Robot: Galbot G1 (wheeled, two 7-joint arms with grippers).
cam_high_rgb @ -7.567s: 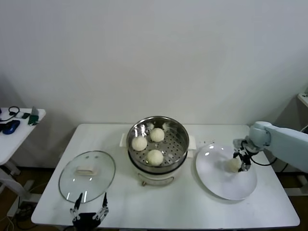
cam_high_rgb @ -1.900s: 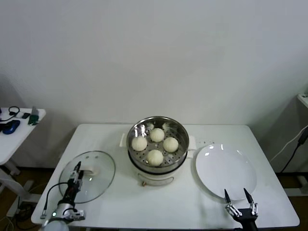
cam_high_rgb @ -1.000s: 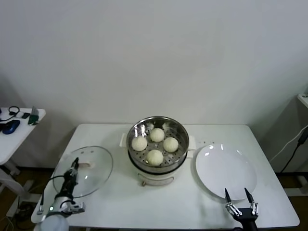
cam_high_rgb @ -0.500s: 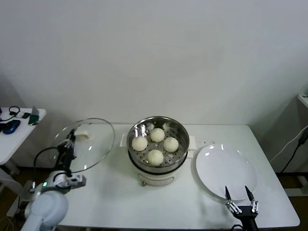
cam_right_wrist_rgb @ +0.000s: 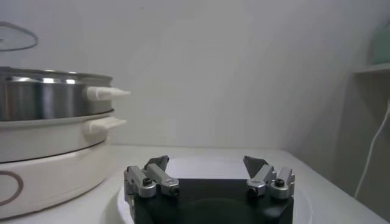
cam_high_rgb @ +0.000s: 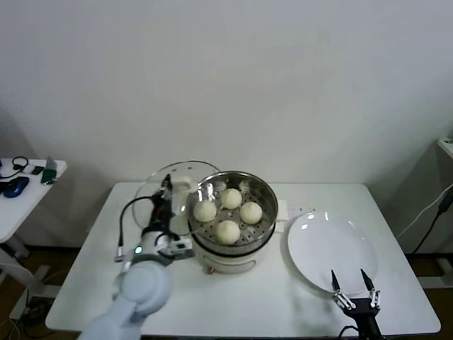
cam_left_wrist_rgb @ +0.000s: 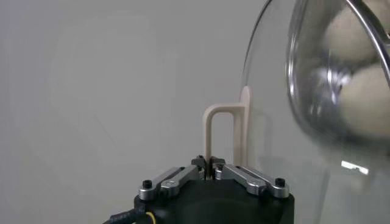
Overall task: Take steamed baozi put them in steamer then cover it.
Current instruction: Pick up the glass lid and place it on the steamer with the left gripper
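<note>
Four cream-white baozi [cam_high_rgb: 228, 231] lie in the shiny steel steamer [cam_high_rgb: 262, 193] on its white pot base in the head view. My left gripper [cam_high_rgb: 167, 190] is shut on the cream handle [cam_left_wrist_rgb: 217, 137] of the glass lid [cam_high_rgb: 157, 185] and holds the lid roughly level, high above the table, above and left of the steamer. In the left wrist view the lid's rim [cam_left_wrist_rgb: 262, 79] curves past blurred baozi [cam_left_wrist_rgb: 365, 103]. My right gripper [cam_high_rgb: 352, 285] is open and empty at the table's front right edge, below the plate.
A flat white plate [cam_high_rgb: 331, 252] lies right of the steamer, bare. The steamer [cam_right_wrist_rgb: 42, 91] with its side handles also shows in the right wrist view. A small side table [cam_high_rgb: 28, 185] with small items stands far left.
My left gripper has lifted the glass lid off the table's left side and carried it right and back, roughly level, up to above and left of the steamer. The right gripper has moved from over the plate to the table's front right edge.
</note>
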